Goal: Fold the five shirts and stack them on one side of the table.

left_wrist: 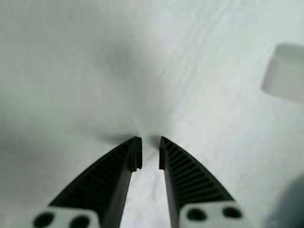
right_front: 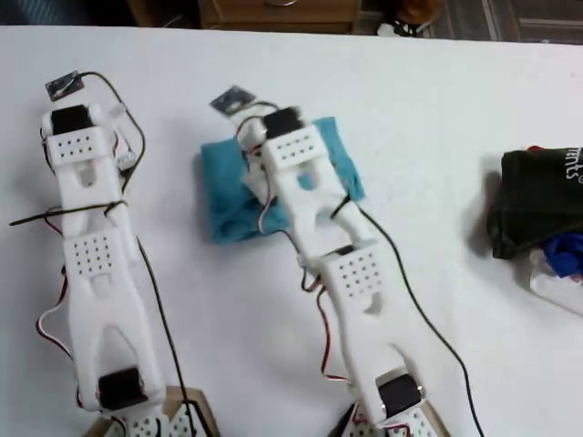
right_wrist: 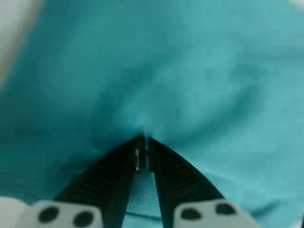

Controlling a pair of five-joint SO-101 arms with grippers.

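The right gripper point(right_wrist: 143, 151), jaws pinched narrow on the folded teal knit shirt point(right_wrist: 204, 71) beneath its tips, holds fabric that is probably light and limp, best gripped at doubled edges.

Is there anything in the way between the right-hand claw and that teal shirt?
Nothing visible. The right gripper sits directly on the teal shirt, its tips closed on a pucker of the cloth.

High camera looks down; wrist cameras hug table point(left_wrist: 71, 71) and shirt point(right_wrist: 190, 71).

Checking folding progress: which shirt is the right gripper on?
The teal shirt, folded mid-table under the right gripper; the dark shirt lies apart, piled with others far to its right.
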